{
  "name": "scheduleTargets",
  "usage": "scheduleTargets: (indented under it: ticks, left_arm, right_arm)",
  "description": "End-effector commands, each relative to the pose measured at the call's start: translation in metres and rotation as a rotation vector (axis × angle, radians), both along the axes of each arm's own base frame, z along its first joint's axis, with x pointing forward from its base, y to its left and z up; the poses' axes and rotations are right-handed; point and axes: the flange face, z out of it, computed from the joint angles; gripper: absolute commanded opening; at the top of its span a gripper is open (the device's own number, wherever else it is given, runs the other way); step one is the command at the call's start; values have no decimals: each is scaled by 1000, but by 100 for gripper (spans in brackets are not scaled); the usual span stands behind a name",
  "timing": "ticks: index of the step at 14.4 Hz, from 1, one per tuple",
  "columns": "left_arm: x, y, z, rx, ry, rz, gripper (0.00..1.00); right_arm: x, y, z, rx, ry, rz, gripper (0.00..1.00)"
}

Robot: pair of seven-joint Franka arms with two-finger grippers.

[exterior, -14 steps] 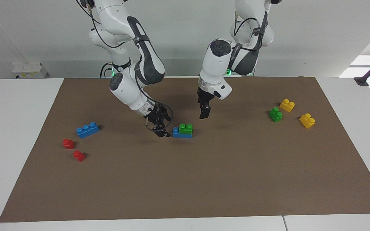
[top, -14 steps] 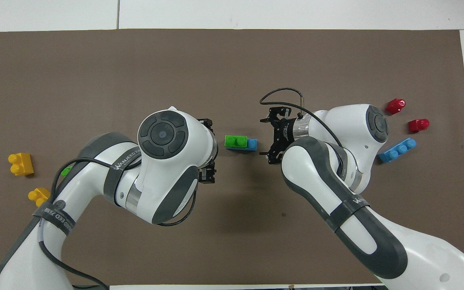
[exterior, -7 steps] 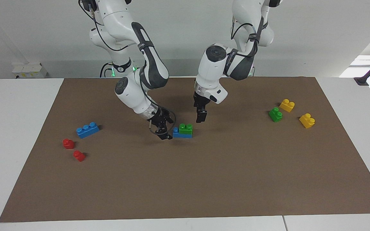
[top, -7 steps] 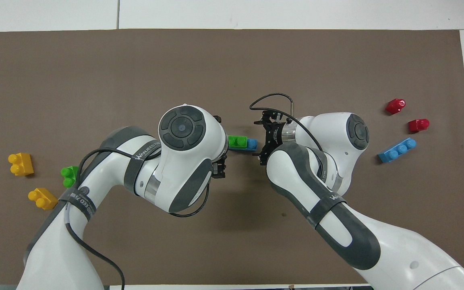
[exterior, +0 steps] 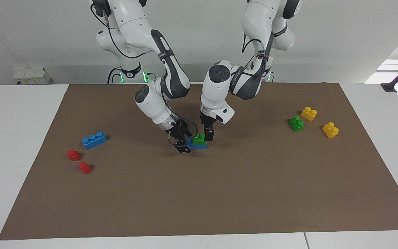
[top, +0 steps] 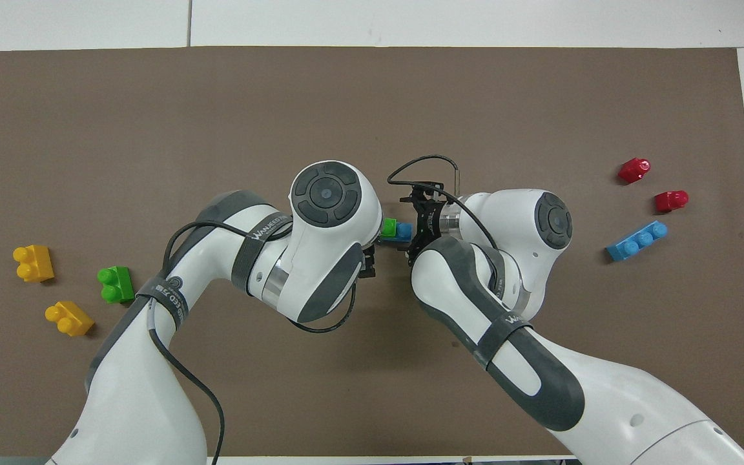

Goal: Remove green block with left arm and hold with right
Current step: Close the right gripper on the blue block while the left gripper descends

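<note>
Facing view: green block (exterior: 199, 138) is being carried on a blue brick (exterior: 196, 145) mid-mat.
Long axis: lying across the mat, arm to arm.
Left gripper (exterior: 208, 133): being held wide at the block's end.
Right gripper (exterior: 181, 141): wide, being positioned at the brick's end.

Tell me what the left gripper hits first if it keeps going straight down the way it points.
Most likely the green block stacked on the blue brick. The left gripper points down, open, at that block's end toward the left arm. It may already be around it; depth is unclear. Otherwise, the mat.
</note>
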Motion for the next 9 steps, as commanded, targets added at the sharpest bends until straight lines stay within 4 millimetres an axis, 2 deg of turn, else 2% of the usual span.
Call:
scheduleTargets:
  ticks: [1,3,6,8,9]
  left_arm:
    - [6,-8,-4,4,-34,24,100]
    - [6,-9,-13,15,-30,22,100]
    - [7,-9,-16,16,-53,44,100]
    - [8,-10,-18,10,-57,53,100]
    - [8,-10,-19,12,-57,59,100]
  right_arm:
    - [1,1,0,13,-8,-27,79]
    - [1,0,-1,14,-6,-31,76]
    - [2,-1,-1,20,-2,-41,72]
    - [3,-2,-2,31,-8,-68,55]
    - [4,-2,-2,37,-7,-79,35]
